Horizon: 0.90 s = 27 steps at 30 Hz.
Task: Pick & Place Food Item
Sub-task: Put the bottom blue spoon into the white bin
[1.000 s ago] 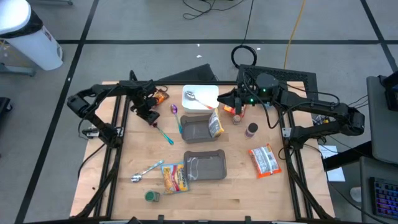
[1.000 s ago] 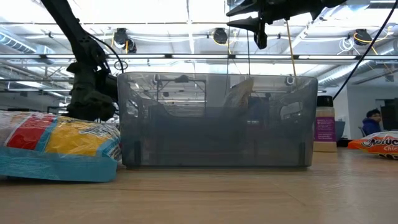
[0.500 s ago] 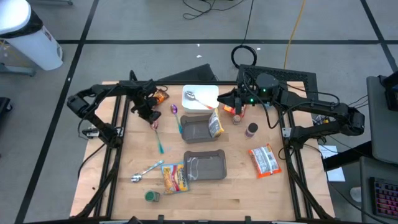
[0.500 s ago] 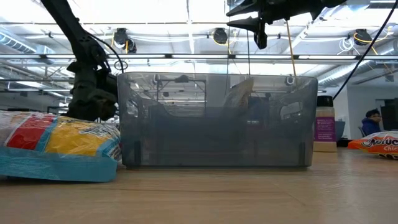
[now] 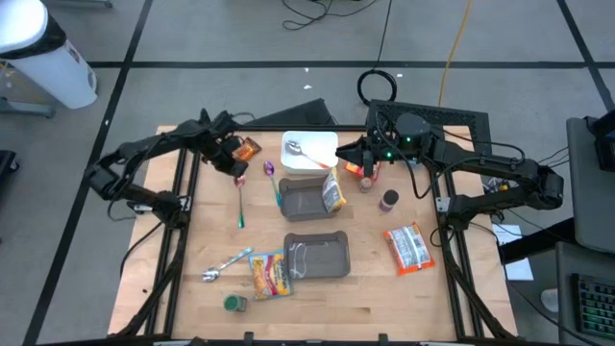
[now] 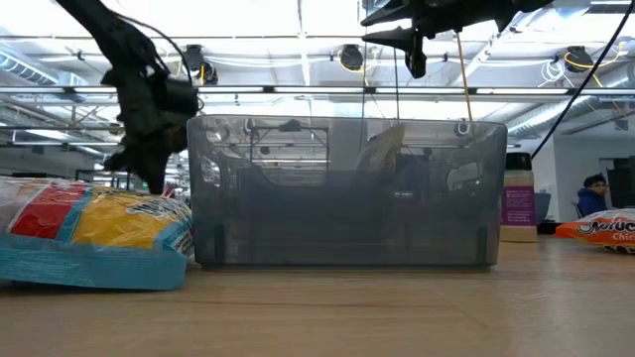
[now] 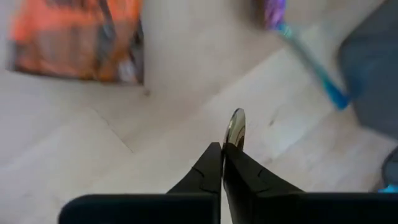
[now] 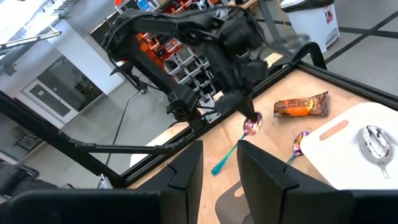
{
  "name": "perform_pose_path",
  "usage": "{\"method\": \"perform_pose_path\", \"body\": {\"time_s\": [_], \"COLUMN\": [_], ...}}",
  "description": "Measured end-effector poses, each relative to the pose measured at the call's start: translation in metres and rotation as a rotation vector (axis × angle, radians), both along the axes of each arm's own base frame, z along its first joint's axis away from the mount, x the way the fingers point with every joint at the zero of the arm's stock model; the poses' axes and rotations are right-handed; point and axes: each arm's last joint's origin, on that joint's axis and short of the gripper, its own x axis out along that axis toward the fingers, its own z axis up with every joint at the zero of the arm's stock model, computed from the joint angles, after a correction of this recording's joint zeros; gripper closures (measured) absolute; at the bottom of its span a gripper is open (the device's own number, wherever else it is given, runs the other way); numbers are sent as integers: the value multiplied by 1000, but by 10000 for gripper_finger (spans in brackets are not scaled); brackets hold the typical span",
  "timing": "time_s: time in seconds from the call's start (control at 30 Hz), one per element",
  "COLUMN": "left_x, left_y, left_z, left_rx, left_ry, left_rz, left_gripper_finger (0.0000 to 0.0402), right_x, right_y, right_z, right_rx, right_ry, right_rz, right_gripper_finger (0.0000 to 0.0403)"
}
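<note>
My left gripper point(image 5: 235, 165) is shut on a spoon point(image 5: 240, 204) with a shiny bowl and a teal handle, at the table's far left. The spoon also shows in the right wrist view point(image 8: 231, 149). An orange snack packet point(image 5: 248, 148) lies flat just beyond it. My right gripper point(image 5: 339, 157) hangs open and empty above the right edge of a white bin point(image 5: 312, 159). A chip bag point(image 5: 332, 192) leans in the farther grey tray point(image 5: 300, 202). My left gripper pinches the spoon at its bowl end point(image 7: 237, 123) between its two shut fingers point(image 7: 211, 168), coming from above. The teal handle point(image 8: 222, 160) hangs slanting below the gripper. Whether the handle's free end touches the table, I cannot tell.
A purple spoon with a blue handle point(image 5: 273, 178) lies beside the farther tray. A second grey tray point(image 5: 315, 257), a yellow-red bag point(image 5: 271, 275), a metal spoon point(image 5: 227, 263), a green lid point(image 5: 233, 303), two bottles point(image 5: 367, 178) and a red-white packet point(image 5: 408, 246) stand around.
My left gripper has risen and drawn slightly toward the far edge, now shut on the spoon. The spoon's handle has swung from pointing near-right to pointing almost straight at the near edge, its bowl end lifted off the table.
</note>
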Motion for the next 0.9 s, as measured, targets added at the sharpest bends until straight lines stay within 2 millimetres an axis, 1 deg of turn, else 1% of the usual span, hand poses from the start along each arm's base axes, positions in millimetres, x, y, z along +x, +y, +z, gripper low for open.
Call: {"method": "perform_pose_path", "body": {"time_s": [0.07, 0.17, 0.3, 0.37, 0.5, 0.6, 0.73, 0.83, 0.9], "left_x": [-1, -3, -6, -6, -2, 6, 21, 33, 42], "left_y": [-1, -4, -8, -11, -17, -20, -24, -27, -30], "left_z": [14, 41, 81, 101, 141, 165, 189, 194, 194], "left_rx": [44, 117, 227, 281, 396, 466, 547, 567, 571], "left_ry": [-34, -109, -226, -291, -457, -582, -701, -722, -725], "left_rz": [22, 54, 93, 110, 129, 125, 107, 86, 69], "left_gripper_finger": [394, 395, 394, 393, 396, 394, 396, 396, 397], "right_x": [0, 0, 0, 0, 1, 10, 29, 42, 49], "right_y": [0, 0, 0, -1, -3, -6, -10, -11, -11], "right_z": [0, 0, 1, 1, 3, 1, -11, -22, -25], "right_rx": [1, 1, -4, -8, -18, 20, 99, 145, 150], "right_ry": [0, -1, -9, -7, -34, -71, -94, -95, -117], "right_rz": [0, 0, -7, -45, -81, -74, 4, 31, 38], "right_gripper_finger": [312, 312, 312, 312, 312, 312, 305, 292, 280]}}
